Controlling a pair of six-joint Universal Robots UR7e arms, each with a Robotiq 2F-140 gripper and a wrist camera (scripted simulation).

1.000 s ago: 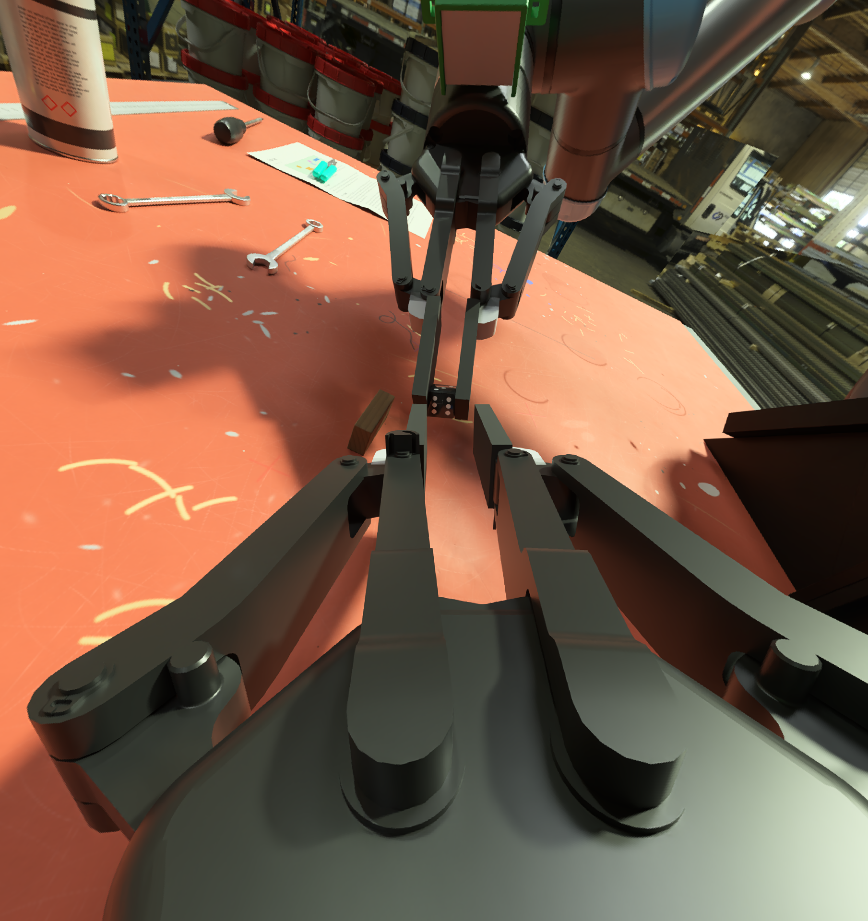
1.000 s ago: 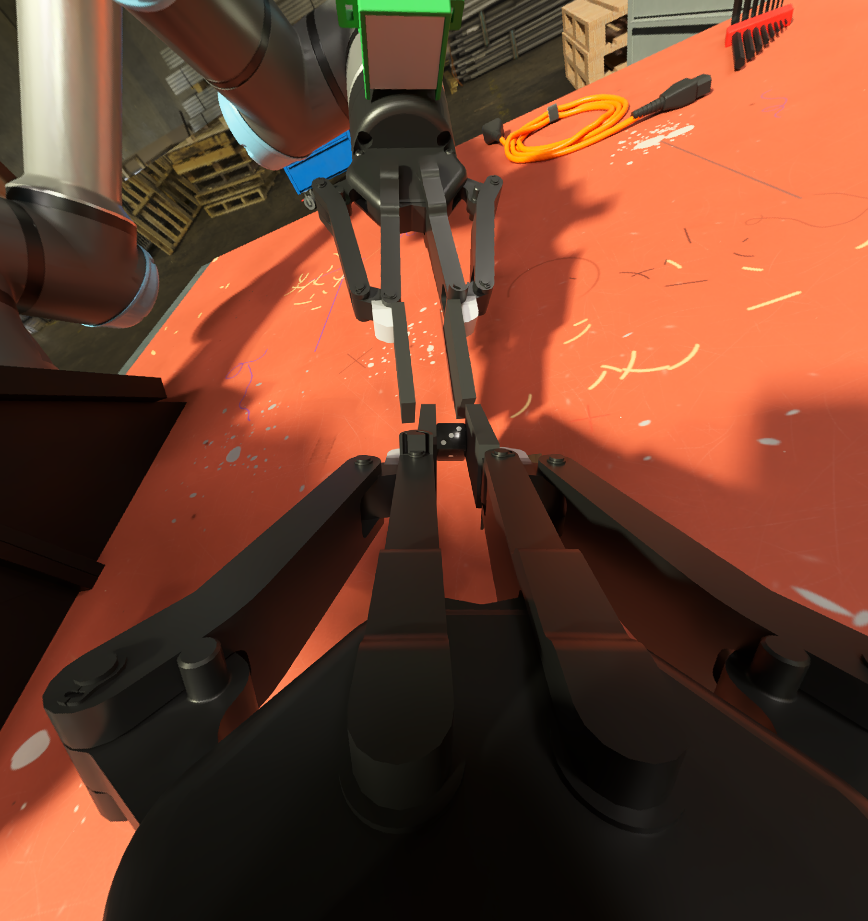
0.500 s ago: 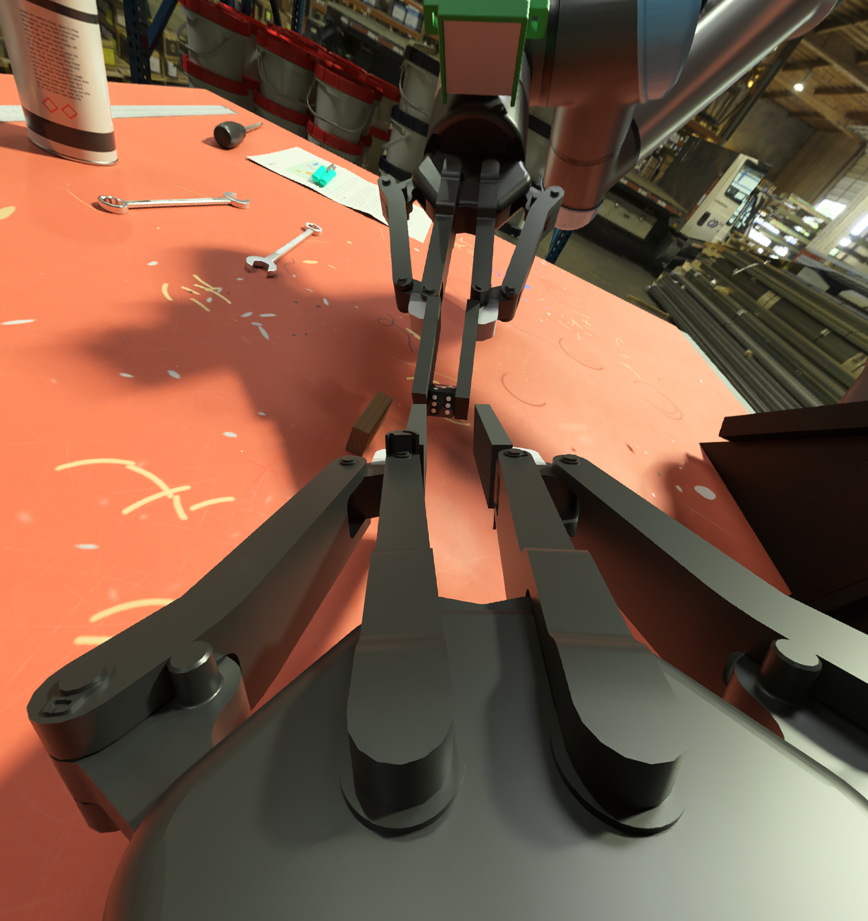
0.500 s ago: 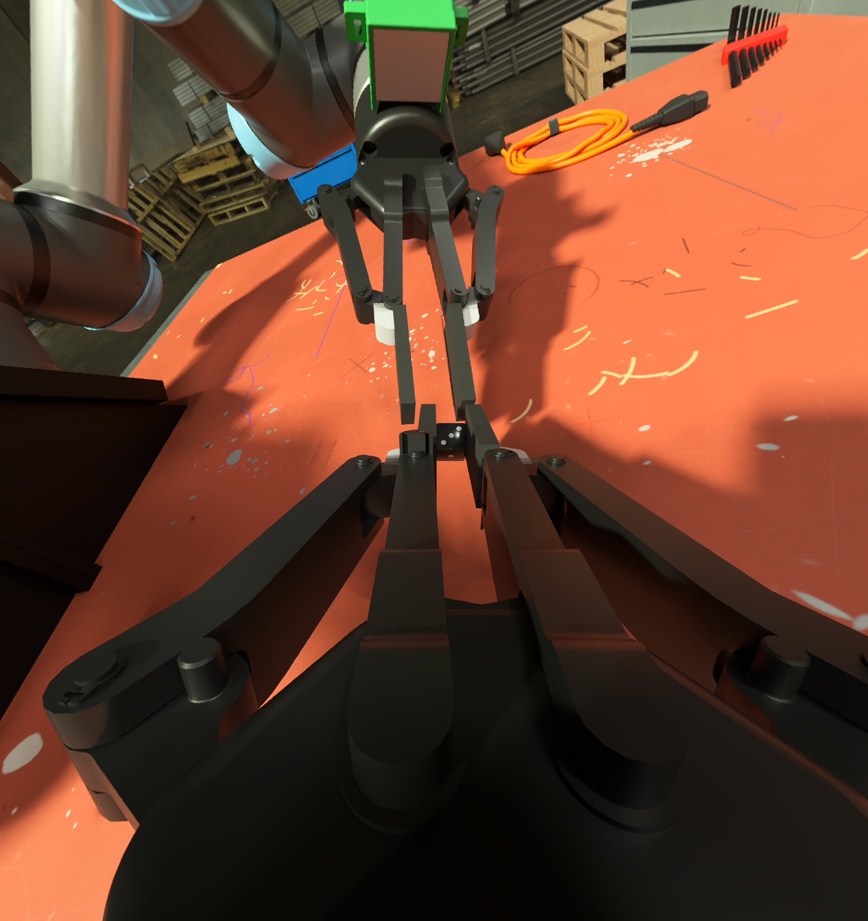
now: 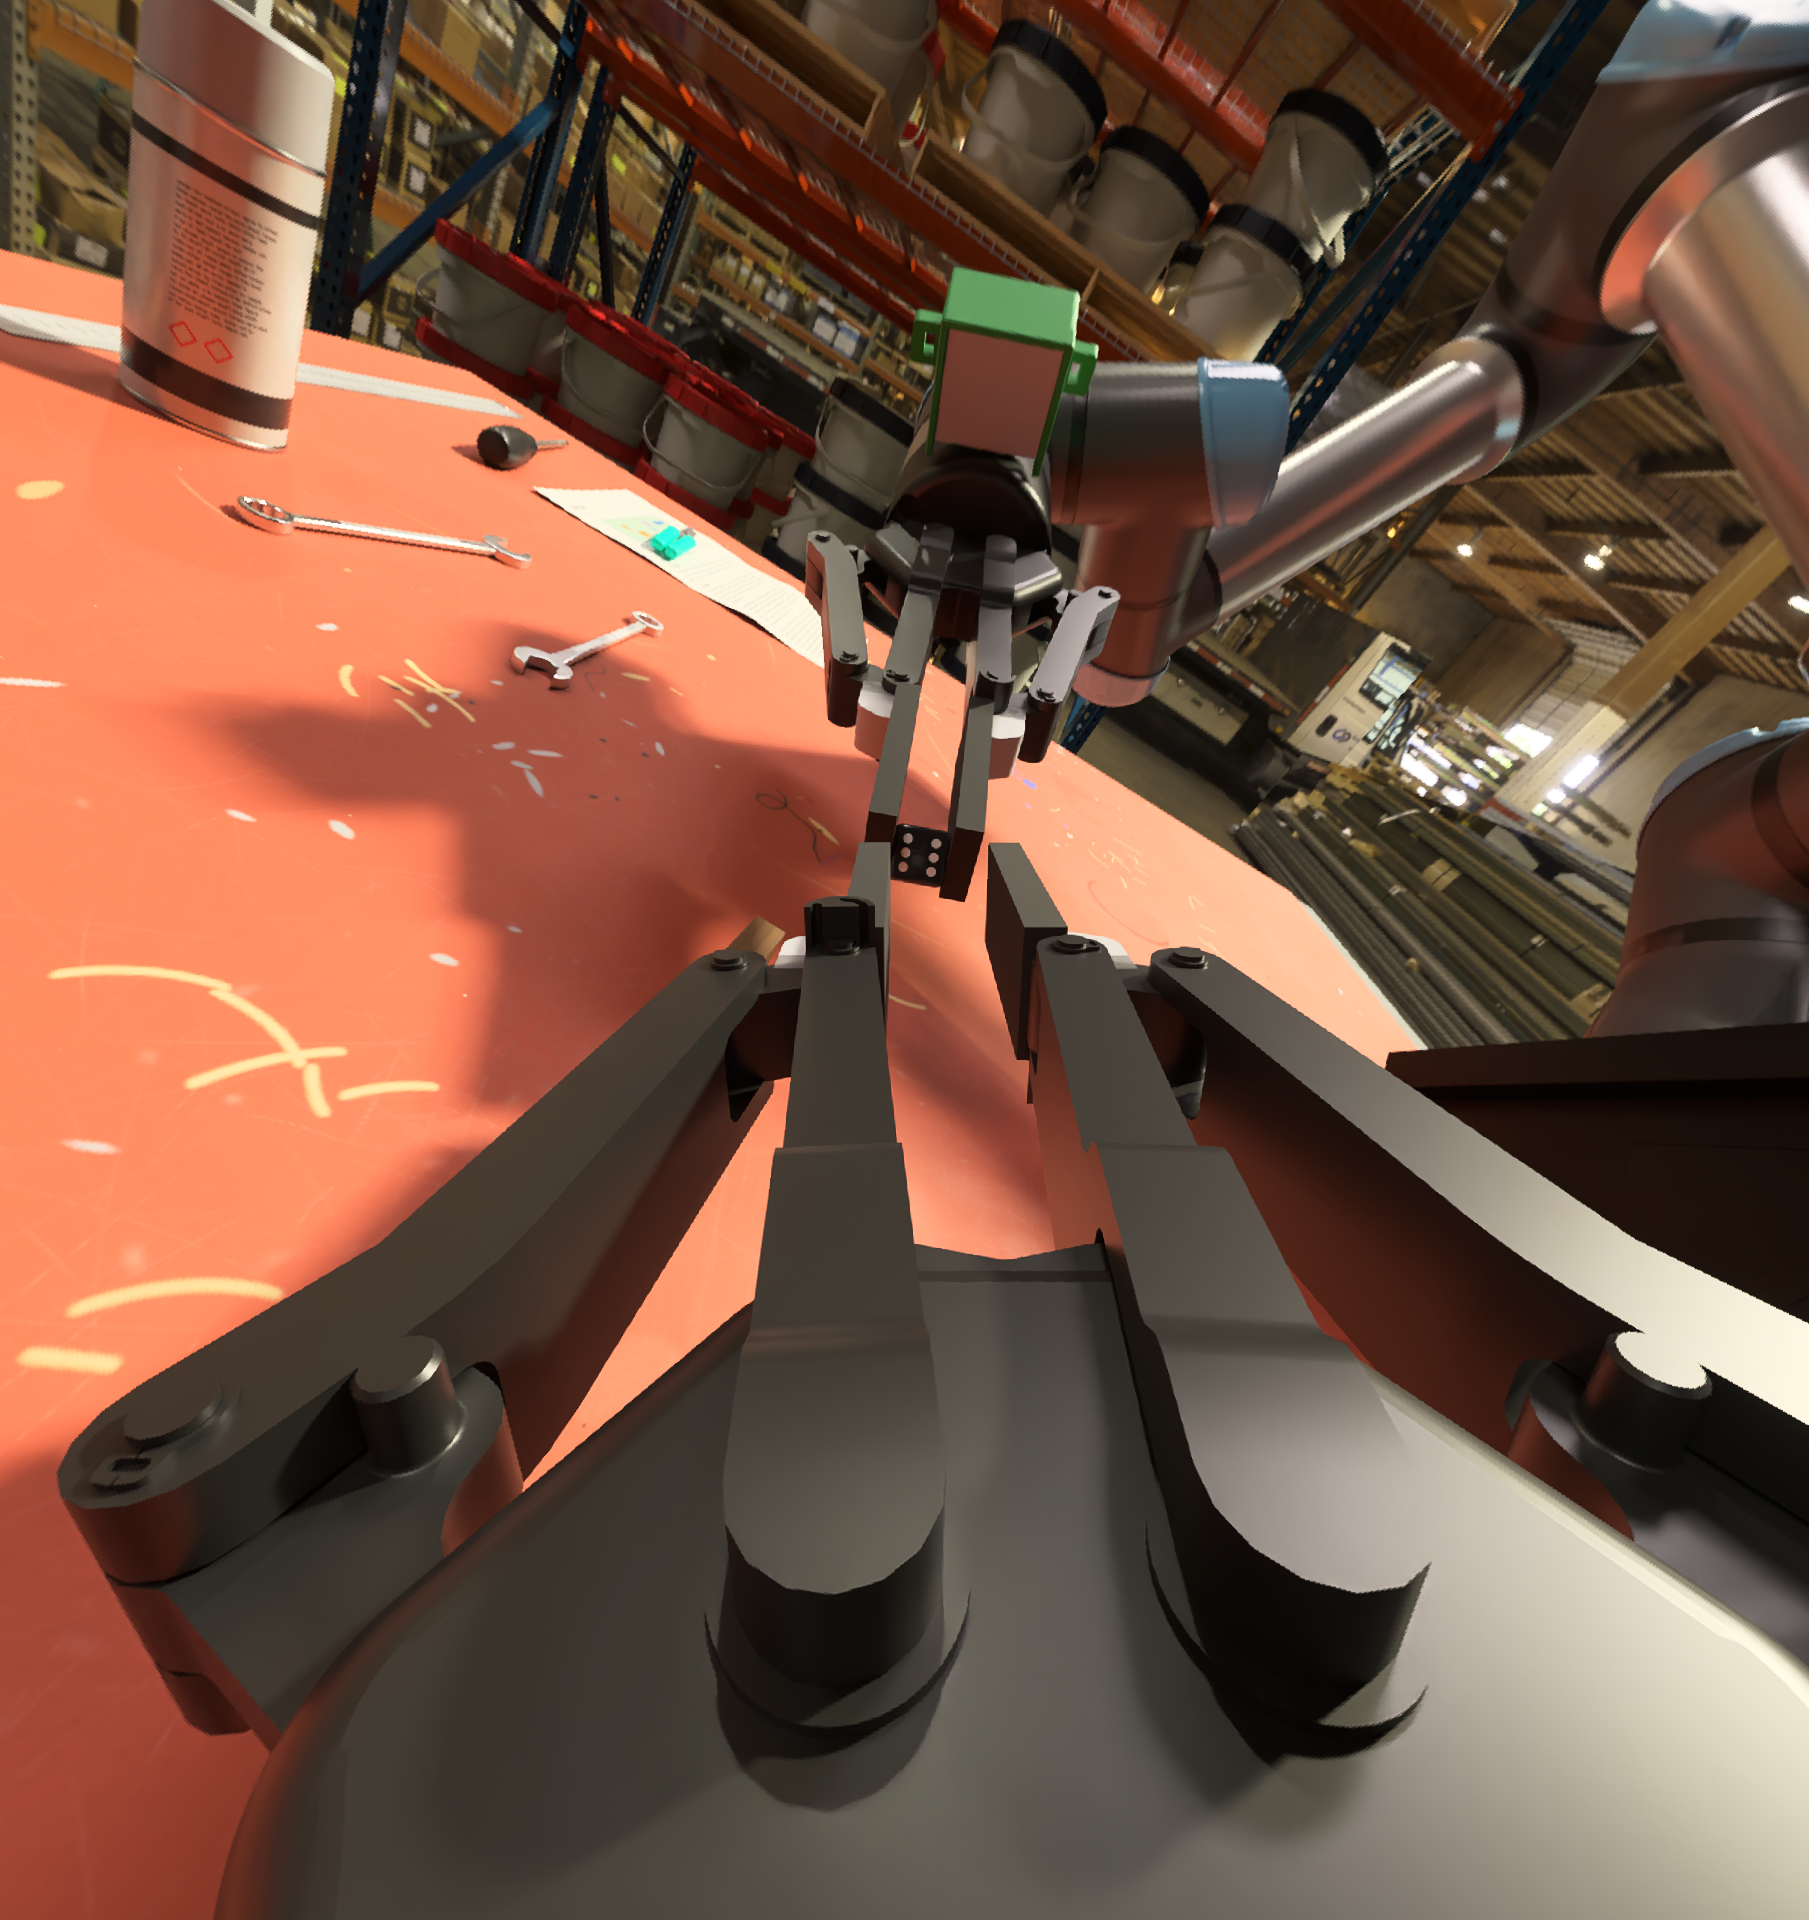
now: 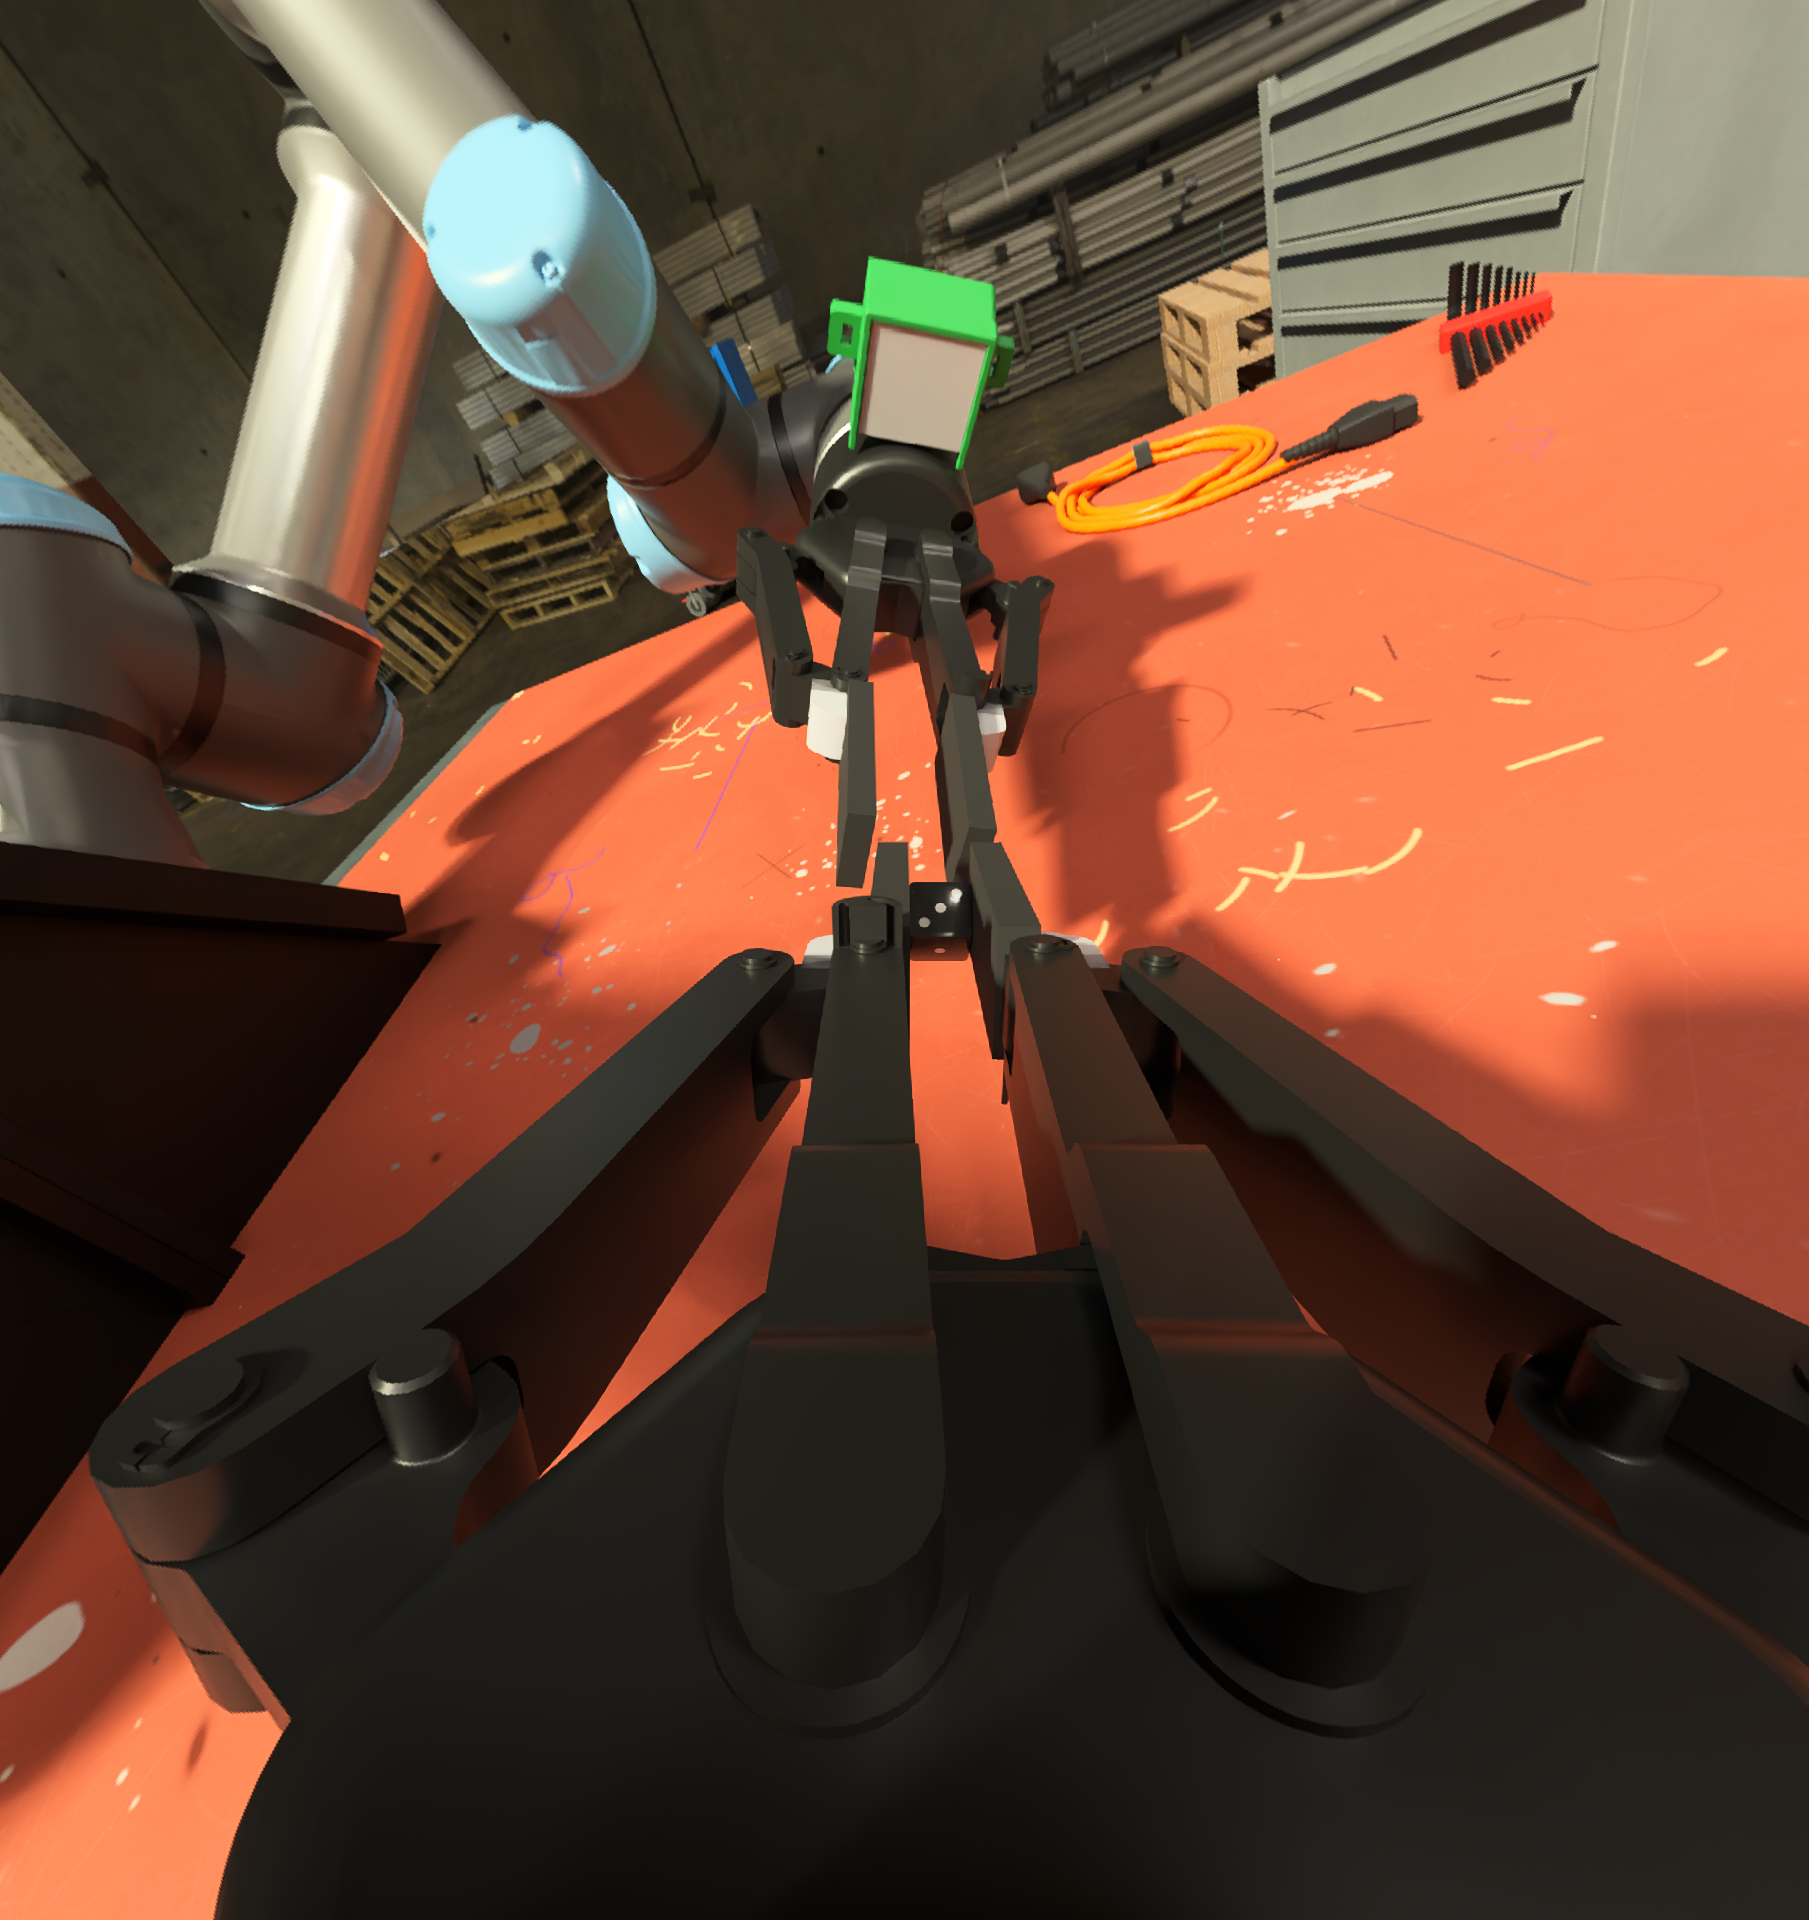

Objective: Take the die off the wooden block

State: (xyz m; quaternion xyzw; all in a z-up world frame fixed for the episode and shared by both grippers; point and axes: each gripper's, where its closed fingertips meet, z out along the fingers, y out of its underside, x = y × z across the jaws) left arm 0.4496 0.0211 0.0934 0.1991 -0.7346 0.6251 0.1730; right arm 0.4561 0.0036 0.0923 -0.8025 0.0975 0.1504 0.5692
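Left wrist view first. Looking down the left gripper (image 5: 939, 920): fingers spread apart, gripping nothing, tips parked just this side of the die (image 5: 921, 854). Die pinched between the fingers of the right gripper (image 5: 926, 844), reaching in from the far side. Looks lifted clear of the table (image 5: 256, 831), though hard to judge the height from this angle. Only a sliver of the wooden block (image 5: 758, 935) showing, lower than the die and off to one side, tucked behind a finger linkage. Probably off the block already, then. Two spanners (image 5: 380, 530) and a white canister (image 5: 219, 239) well beyond the die, no bother to anyone.

Right wrist view next. Right gripper (image 6: 939, 923) clenched on the die (image 6: 936, 906), and held by the very tips only, so not much pad contact. Left gripper (image 6: 910, 847) facing it from just beyond the die, fingers apart and empty. No block visible from here. Orange cable (image 6: 1160, 483) way behind the die, irrelevant.

Now the worrying bits:
- Tip-only pinch on a tiny hard cube. Any jerk or slight easing of the squeeze, and out it pops or twists.
- Two sets of fingertips crowded right around the die. A bit of forward creep from the left side, and a knock or a finger clash.
- After a drop: bouncing and rolling anywhere, maybe back against the block.
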